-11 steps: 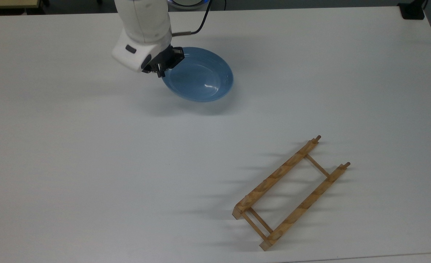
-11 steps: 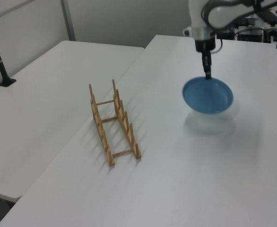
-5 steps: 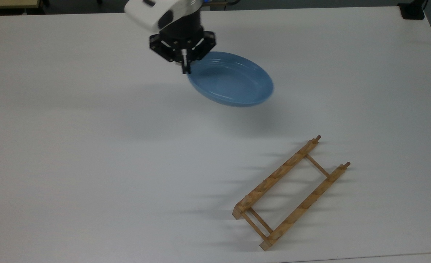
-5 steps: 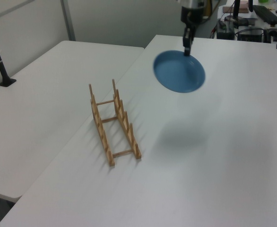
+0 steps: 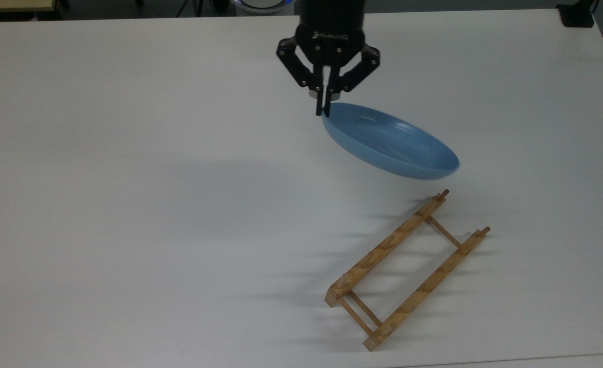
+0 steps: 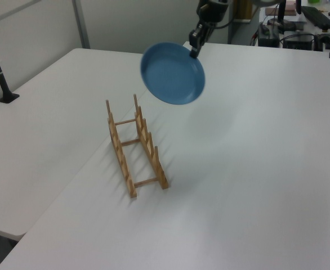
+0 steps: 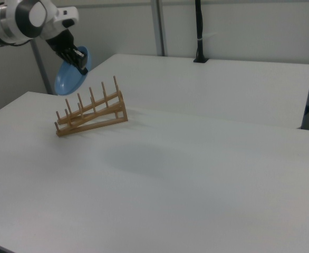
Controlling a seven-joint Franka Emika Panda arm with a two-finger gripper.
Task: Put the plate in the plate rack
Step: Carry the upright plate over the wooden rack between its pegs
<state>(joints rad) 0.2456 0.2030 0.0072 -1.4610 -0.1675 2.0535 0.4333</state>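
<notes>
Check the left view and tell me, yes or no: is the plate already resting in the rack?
No: in the left view the plate hangs in the air from the gripper, clear of the rack standing on the table.

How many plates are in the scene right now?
1. The plate hangs tilted in the claw, gripped by its rim, above the table short of the rack.

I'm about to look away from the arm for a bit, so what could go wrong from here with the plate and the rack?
The gripper pinches the plate only at one rim edge, with the plate hanging tilted in the air, so it might swing or slip out. The plate rack stands loose on the table and looks light; a plate lowered slightly off the gaps between its pegs could push or tip it.
</notes>
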